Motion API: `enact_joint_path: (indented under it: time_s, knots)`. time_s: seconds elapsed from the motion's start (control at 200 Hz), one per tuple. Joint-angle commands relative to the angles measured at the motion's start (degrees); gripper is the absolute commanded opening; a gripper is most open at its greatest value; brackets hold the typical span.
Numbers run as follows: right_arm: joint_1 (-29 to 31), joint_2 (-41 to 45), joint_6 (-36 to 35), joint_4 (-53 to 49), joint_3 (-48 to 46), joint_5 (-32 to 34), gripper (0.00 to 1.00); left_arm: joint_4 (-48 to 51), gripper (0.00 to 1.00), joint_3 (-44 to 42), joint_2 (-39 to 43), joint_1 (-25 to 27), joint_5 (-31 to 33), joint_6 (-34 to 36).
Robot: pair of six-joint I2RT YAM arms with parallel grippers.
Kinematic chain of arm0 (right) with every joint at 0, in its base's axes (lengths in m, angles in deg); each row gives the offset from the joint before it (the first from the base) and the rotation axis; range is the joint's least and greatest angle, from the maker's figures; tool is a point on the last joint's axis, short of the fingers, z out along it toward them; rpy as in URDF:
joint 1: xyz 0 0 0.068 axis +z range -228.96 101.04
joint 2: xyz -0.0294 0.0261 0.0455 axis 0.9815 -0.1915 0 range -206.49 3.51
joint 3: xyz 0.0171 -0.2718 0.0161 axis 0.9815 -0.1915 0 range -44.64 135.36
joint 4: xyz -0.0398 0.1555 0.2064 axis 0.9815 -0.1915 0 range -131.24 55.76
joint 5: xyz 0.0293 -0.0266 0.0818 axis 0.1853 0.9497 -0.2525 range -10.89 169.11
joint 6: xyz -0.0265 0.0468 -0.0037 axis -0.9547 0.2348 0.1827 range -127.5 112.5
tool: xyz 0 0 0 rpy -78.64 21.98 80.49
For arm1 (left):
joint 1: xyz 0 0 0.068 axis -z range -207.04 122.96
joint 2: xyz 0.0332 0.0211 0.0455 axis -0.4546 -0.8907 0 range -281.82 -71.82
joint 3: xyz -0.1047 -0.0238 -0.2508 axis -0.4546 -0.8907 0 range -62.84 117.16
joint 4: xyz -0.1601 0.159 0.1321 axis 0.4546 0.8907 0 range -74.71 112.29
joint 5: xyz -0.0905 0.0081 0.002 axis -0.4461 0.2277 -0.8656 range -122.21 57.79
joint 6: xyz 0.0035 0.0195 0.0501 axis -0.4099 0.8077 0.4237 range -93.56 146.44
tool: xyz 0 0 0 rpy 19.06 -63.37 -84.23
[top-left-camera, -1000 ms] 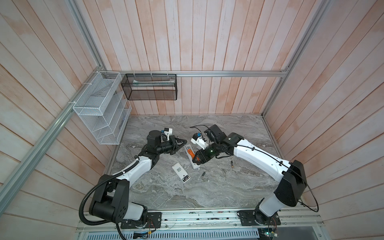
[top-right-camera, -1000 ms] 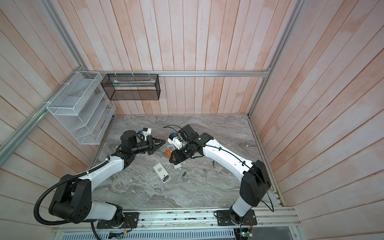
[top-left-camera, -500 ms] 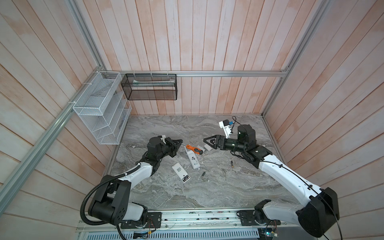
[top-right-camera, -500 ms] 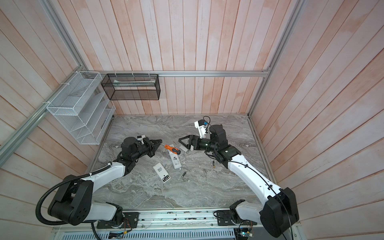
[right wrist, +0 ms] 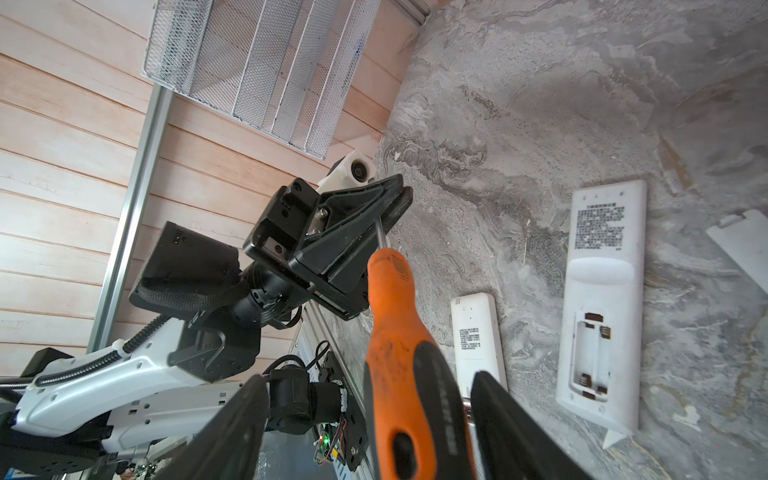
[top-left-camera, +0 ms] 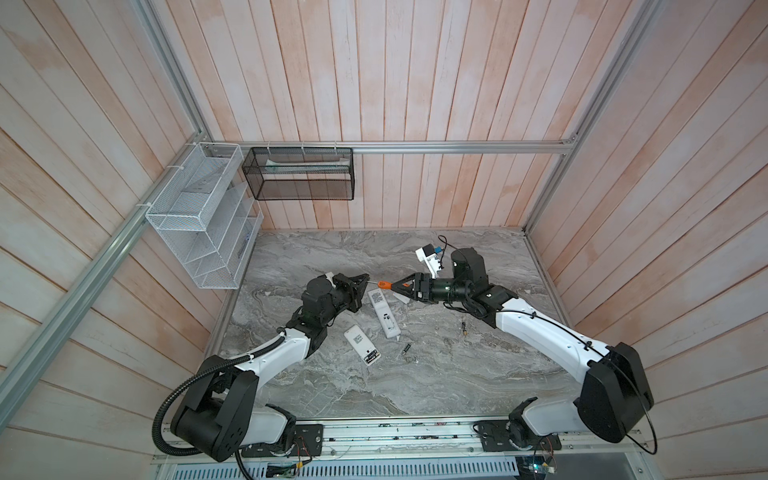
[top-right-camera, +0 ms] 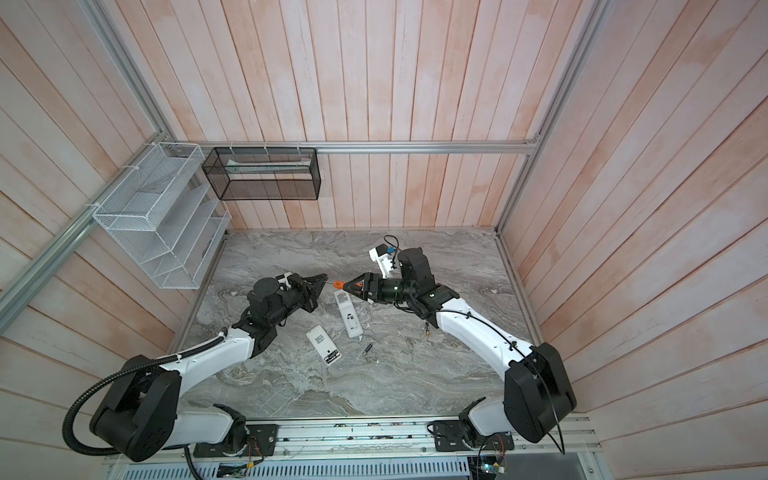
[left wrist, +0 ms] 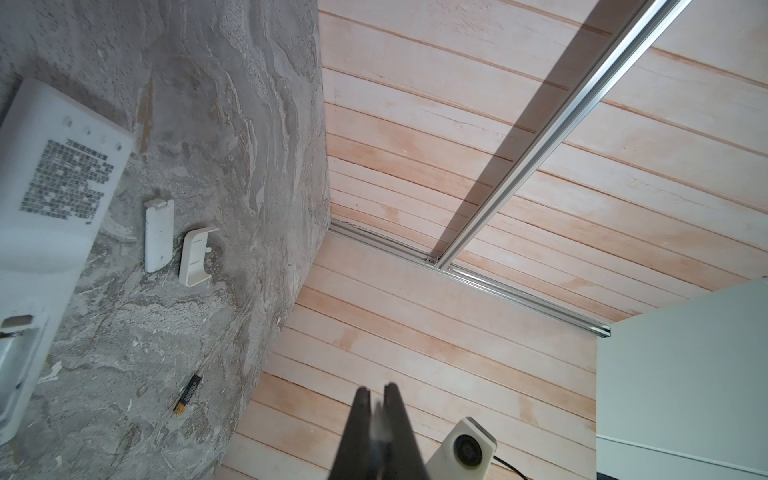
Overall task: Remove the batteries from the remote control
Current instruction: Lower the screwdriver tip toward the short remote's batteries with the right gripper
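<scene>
Since dark batteries [top-left-camera: 372, 356] appear to sit in the open bay of the short remote [top-left-camera: 358, 338] on the near side, the unloading looks unfinished. A loose battery [top-left-camera: 406, 348] lies on the desk [top-left-camera: 436, 374] just beside that remote, and what looks like a second battery [top-left-camera: 462, 329] lies near the right arm. Beyond them the long remote [right wrist: 598, 270] lies back-up, its bay empty.

Above its far end the screwdriver [right wrist: 399, 316] bridges the two arms. This is probably a handover, so that the tool can pry. The left pincer [right wrist: 400, 194] is clamped on the metal shaft. The right pincer [right wrist: 368, 376] stands wide around the orange handle and does not seem to grip it. Two white covers [left wrist: 159, 235] lie farther off. Both forearms reach inward, low and nearly level, wrists facing each other.
</scene>
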Motion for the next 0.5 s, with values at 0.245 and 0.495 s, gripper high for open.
enact_joint_path:
  time_s: [0.245, 0.495]
  knots:
    - [0.21, -3.01, 0.95, 1.56, 2.26, -2.42, 0.57, -2.71, 0.0, 1.86, -1.01, 0.73, 0.74, -1.17]
    - [0.11, -3.91, 1.2, 2.26, 2.7, -2.6, 0.5, -3.17, 0.0, 1.25, -1.04, 1.08, 0.1, -1.51]
